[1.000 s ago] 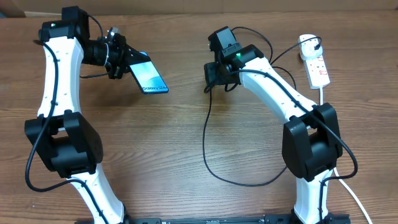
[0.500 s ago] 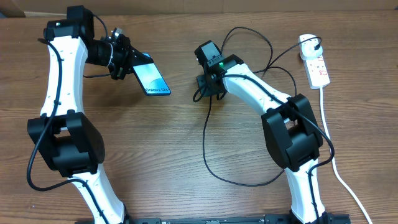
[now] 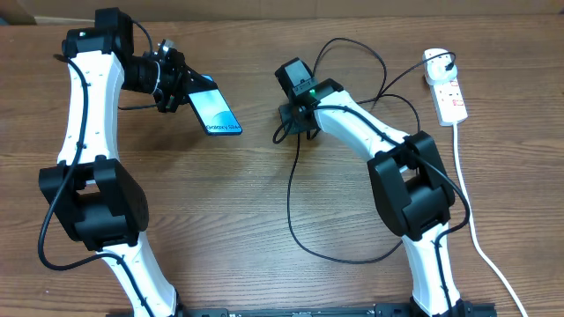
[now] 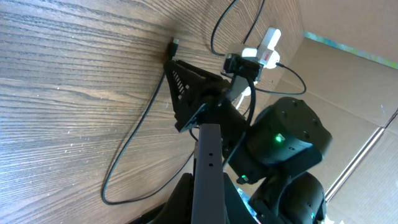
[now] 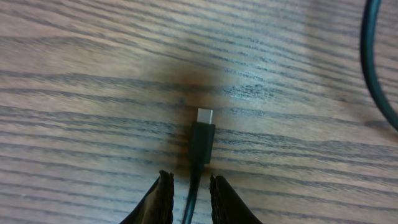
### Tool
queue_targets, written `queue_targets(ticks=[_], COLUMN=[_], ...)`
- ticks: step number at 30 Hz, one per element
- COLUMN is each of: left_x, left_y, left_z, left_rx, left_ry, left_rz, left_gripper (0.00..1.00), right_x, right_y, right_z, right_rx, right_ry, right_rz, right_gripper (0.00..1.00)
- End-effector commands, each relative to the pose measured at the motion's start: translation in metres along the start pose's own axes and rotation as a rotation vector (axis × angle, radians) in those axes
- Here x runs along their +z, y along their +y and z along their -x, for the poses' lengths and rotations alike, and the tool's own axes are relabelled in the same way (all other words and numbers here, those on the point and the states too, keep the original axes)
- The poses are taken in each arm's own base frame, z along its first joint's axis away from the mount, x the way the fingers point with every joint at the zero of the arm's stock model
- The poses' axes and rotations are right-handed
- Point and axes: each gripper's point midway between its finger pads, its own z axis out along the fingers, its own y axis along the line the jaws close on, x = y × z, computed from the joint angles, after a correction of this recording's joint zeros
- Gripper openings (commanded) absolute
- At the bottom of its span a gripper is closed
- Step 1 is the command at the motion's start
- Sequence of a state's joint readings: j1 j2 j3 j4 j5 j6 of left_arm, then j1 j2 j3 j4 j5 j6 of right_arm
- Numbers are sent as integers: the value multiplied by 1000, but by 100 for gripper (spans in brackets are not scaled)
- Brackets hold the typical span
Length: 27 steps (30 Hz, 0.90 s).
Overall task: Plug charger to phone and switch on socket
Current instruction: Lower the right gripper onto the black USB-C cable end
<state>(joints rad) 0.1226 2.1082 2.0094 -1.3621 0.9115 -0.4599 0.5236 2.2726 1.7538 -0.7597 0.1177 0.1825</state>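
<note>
My left gripper (image 3: 182, 88) is shut on the phone (image 3: 217, 111) and holds it tilted above the table at the back left, its blue-green screen facing up. In the left wrist view the phone (image 4: 208, 162) shows edge-on between the fingers. The charger, a thin black cable (image 3: 291, 198), loops across the middle of the table. Its connector tip (image 5: 204, 116) lies flat on the wood. My right gripper (image 5: 186, 182) is low over it, narrowly open, with the cable running between the fingers and not touching them. The socket (image 3: 450, 99) lies at the back right.
The socket's thick white cord (image 3: 471, 229) runs down the right side of the table. More loops of black cable (image 3: 357, 53) lie behind my right arm. The right arm (image 4: 283, 137) fills the view beyond the phone in the left wrist view.
My right gripper has moved left and lowered over the cable's connector end. My left gripper has shifted the phone slightly right. Little has changed in the last half second.
</note>
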Motion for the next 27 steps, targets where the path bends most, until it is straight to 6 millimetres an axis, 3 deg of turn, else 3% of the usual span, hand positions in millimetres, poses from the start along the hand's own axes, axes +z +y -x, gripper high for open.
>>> queue_targets(ticks=[1,14,23,27], left_x=[-4,-4,-4,-4], left_y=[-16,-16,-16,-16], left_z=[-8,-7,-8,-8], left_rx=[56,57,57,57], left_ry=[-1,-2,-1,-1], left_rz=[-29,-29,-29,-29], left_gripper=[4,4,4,4], right_x=[3,17,38,50], right_y=[-4,-5,-6,-6], right_z=[9,-5,-30,-42], right_rx=[7,54,67,62], right_ry=[-24,29,114,154], right_rz=[-17,32,72,63], right_gripper=[19,19,29,28])
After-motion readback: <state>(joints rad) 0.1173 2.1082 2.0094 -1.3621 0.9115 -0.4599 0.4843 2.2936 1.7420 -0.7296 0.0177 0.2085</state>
